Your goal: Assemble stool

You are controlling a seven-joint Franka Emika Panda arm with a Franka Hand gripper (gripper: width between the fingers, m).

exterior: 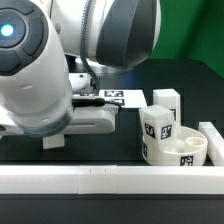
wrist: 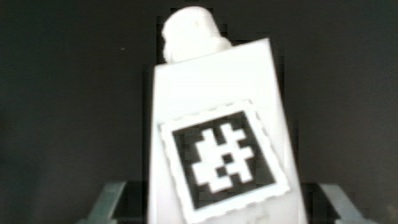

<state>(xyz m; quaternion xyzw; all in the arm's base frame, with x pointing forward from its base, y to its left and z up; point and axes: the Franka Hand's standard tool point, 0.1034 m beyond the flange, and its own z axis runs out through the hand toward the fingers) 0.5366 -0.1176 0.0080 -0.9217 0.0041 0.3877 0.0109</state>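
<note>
In the wrist view a white block leg (wrist: pixel 217 120) with a black-and-white tag lies lengthwise between my gripper's (wrist: pixel 226 203) two fingers (wrist: pixel 118 200). A finger rests against each side, so the gripper is closed on the leg. In the exterior view the arm's bulk hides the fingers and most of that leg. The round seat (exterior: pixel 178 152) lies at the exterior view's right with sockets facing up. A tagged leg (exterior: pixel 156 126) stands at its near-left rim. Another leg (exterior: pixel 164 102) stands upright just behind it.
The marker board (exterior: pixel 116 97) lies flat behind the arm. A long white rail (exterior: pixel 100 180) runs along the front, and another rail (exterior: pixel 212 136) stands at the exterior view's right. The tabletop is black.
</note>
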